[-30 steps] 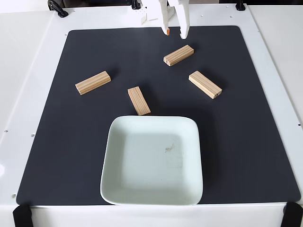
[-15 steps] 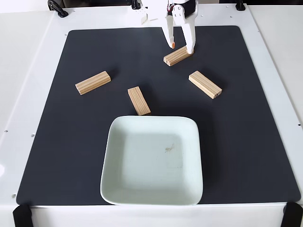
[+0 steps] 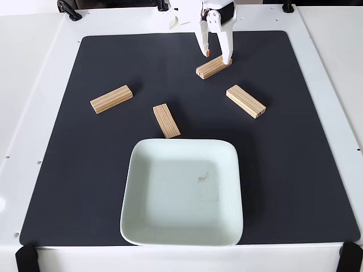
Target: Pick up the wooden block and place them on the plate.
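Several light-tan wooden blocks lie on the black mat in the fixed view. The far one (image 3: 212,68) sits right under my white gripper (image 3: 218,57), which is open, its fingertips straddling the block's far end. Other blocks lie at the right (image 3: 245,101), at the left (image 3: 111,99), and just above the plate (image 3: 166,120). The pale mint plate (image 3: 136,226) sits at the mat's near edge with nothing on it but a small smudge.
The black mat (image 3: 62,170) covers most of the white table. Black clamps sit at the far corners (image 3: 68,9) and black straps at the near corners (image 3: 25,258).
The gripper came down from the far edge of the mat toward the far block and now stands over its far end. The blocks and plate have not moved.
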`<state>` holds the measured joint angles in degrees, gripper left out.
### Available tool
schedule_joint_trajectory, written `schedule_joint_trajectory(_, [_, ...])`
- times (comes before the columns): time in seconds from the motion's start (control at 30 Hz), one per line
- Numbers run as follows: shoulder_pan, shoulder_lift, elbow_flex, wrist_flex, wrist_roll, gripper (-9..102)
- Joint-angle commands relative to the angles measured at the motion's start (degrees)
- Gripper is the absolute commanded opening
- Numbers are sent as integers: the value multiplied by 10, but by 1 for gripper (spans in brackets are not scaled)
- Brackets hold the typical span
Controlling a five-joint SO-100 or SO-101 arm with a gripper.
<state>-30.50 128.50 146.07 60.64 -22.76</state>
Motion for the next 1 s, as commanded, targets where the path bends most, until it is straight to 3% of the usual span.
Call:
schedule_joint_trajectory(0.0, [8,0,2,-23,1,22])
schedule_joint_trajectory(0.17, [9,-1,25,-65,1,22])
schedule_joint_trajectory(0.97, [0,-80,-11,-114,52,22])
